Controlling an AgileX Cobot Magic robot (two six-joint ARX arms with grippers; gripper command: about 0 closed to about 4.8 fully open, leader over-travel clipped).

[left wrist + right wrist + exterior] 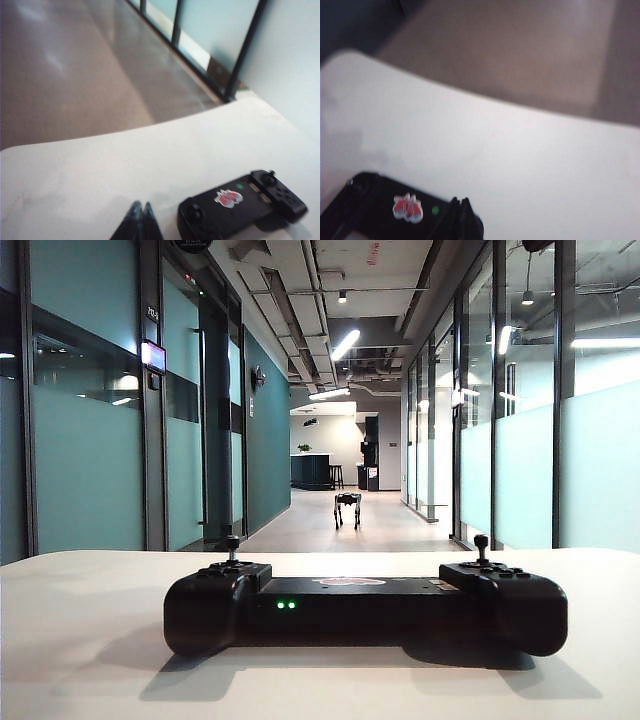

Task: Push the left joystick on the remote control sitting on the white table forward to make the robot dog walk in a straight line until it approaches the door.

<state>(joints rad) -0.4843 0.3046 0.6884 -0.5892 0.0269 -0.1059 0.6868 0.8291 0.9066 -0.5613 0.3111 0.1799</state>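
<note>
The remote control (365,608) lay across the white table (90,640), facing down the corridor. It was a wide black gamepad, rounded lobes at each end, two green lights glowing on its flat middle bar, and a red-and-white sticker (228,197) on top whose writing I couldn't read. The left joystick (232,545) stood upright, a thin black stalk with a small knob. Far down the hall stood the robot dog (347,508), dark and four-legged. The left gripper (141,212) hung clenched, empty, high above the table. The right gripper (459,207) was clenched too, over the controller's edge.
</note>
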